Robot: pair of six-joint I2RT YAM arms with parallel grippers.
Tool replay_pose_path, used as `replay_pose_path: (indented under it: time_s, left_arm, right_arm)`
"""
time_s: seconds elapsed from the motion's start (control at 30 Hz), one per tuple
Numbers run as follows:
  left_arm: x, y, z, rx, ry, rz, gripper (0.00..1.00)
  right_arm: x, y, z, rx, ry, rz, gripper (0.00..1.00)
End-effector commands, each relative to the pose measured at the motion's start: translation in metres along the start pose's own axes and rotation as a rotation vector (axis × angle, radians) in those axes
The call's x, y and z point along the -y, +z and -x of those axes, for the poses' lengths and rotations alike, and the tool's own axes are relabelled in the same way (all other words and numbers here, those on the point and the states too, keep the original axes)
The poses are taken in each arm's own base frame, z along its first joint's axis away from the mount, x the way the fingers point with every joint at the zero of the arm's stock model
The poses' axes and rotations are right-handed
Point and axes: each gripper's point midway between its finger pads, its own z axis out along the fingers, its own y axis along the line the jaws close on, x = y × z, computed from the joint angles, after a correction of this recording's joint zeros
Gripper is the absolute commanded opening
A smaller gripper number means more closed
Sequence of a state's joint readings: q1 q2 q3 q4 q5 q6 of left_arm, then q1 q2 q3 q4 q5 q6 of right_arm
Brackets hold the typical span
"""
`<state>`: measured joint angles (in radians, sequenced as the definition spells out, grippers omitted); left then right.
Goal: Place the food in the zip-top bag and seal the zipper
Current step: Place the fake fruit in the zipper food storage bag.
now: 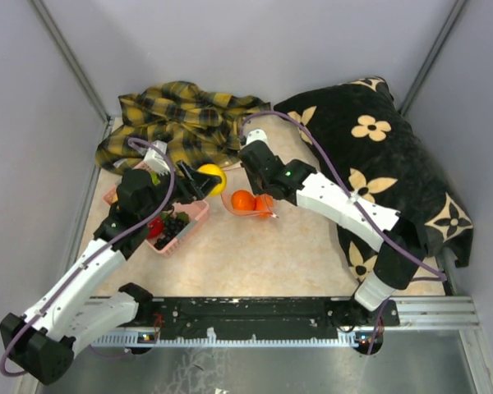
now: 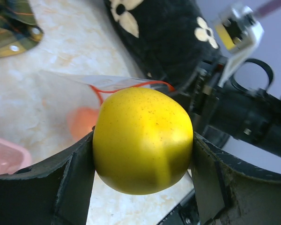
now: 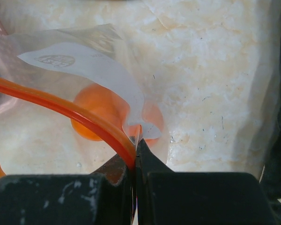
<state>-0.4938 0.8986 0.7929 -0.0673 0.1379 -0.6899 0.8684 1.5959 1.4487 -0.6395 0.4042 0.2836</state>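
- Basket (image 1: 195,216): apple (image 1: 155,227) and grapes (image 1: 175,223) inside.
- Left gripper (image 2: 143,140) clamped on lemon (image 2: 140,117), just beside bag mouth.
- Right gripper (image 3: 135,152) pinched tight on zipper (image 3: 61,105); bag (image 3: 79,63) on table holds two oranges (image 3: 96,112).

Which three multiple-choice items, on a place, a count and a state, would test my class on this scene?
1. Where is the lemon? A in the pink basket; B between the fingers of the left gripper; C on the plaid cloth.
2. How many orange balls are in the zip-top bag? A none; B four; C two.
3. What is the right gripper doing? A pinching the bag's zipper; B hanging open; C gripping the black cushion.
Key: 1 B, both fingers press its sides; 2 C, two show through the plastic; 3 A, its jaws are closed on the red strip.
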Motion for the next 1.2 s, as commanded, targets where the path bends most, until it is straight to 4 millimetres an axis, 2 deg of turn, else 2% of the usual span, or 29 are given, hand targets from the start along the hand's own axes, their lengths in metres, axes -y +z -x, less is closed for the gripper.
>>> replay_pose_path:
  time_s: [0.0,0.1,0.27,0.4,0.5,0.8,0.93,1.17]
  left_arm:
    - [0.036,-0.006,0.000,0.024,-0.009,-0.156,0.61]
    - [0.042,0.000,-0.007,0.021,-0.015,-0.181,0.62]
    - [0.046,0.022,-0.028,-0.014,0.010,-0.150,0.62]
    - [0.035,0.038,-0.041,-0.027,0.024,-0.070,0.62]
    - [0.012,0.051,-0.047,-0.026,0.056,0.063,0.64]
    - [-0.016,0.070,-0.035,0.034,0.137,0.240,0.74]
    - [-0.016,0.078,-0.036,0.030,0.151,0.254,0.78]
    - [-0.015,0.085,-0.034,0.039,0.175,0.281,0.92]
  right_arm:
    - [-0.002,-0.013,0.026,0.061,0.030,-0.013,0.00]
    - [-0.006,-0.013,0.027,0.060,0.036,0.000,0.00]
    - [-0.012,-0.014,0.029,0.058,0.047,0.029,0.00]
    - [-0.014,-0.017,0.030,0.058,0.054,0.046,0.00]
    - [-0.016,-0.018,0.030,0.057,0.057,0.057,0.00]
    - [-0.025,-0.018,0.023,0.038,0.061,0.109,0.00]
    - [-0.034,-0.018,0.021,0.030,0.072,0.157,0.00]
    - [-0.041,-0.020,0.022,0.032,0.098,0.195,0.00]
